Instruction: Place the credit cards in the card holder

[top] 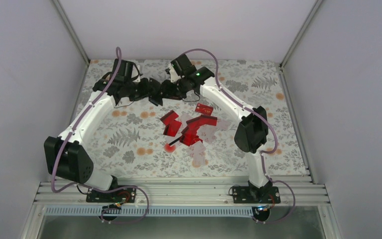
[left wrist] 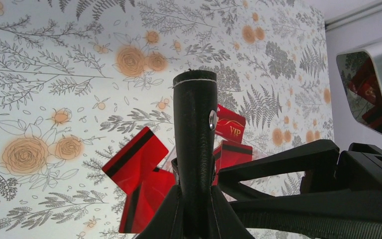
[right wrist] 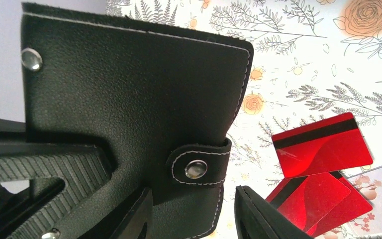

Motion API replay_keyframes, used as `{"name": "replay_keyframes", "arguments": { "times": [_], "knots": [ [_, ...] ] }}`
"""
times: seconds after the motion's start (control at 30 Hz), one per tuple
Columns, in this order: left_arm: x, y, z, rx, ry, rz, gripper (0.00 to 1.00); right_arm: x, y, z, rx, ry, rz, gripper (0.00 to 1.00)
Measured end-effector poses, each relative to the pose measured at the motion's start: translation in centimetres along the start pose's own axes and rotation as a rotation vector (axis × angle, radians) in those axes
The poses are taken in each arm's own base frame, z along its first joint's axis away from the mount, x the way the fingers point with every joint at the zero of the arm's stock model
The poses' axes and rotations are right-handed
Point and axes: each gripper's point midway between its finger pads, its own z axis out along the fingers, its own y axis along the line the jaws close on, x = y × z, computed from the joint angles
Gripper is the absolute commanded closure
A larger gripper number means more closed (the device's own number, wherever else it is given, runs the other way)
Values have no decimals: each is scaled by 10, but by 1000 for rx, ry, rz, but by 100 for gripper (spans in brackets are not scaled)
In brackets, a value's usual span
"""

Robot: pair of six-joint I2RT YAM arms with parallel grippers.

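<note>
Above the far middle of the flowered table [top: 129, 144], the card holder [right wrist: 129, 89] is pinched edge-on in the closed left gripper [left wrist: 195, 201]. The right gripper [right wrist: 194, 194] stands half-wide astride its lower corner, one finger clear of it; light and floppy, the holder probably wants holding by a stitched edge. The credit cards [top: 186, 128] lie overlapped on the table below, thin, stiff and glossy, likely slippery and best taken by an overhanging edge.
</note>
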Motion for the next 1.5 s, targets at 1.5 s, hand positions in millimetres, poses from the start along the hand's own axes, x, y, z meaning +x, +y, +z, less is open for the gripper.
{"name": "replay_keyframes", "arguments": {
  "times": [1.5],
  "knots": [
    [13, -14, 7, 19, 32, 95, 98, 3, -14, 1, 45, -13, 66, 96]
  ]
}}
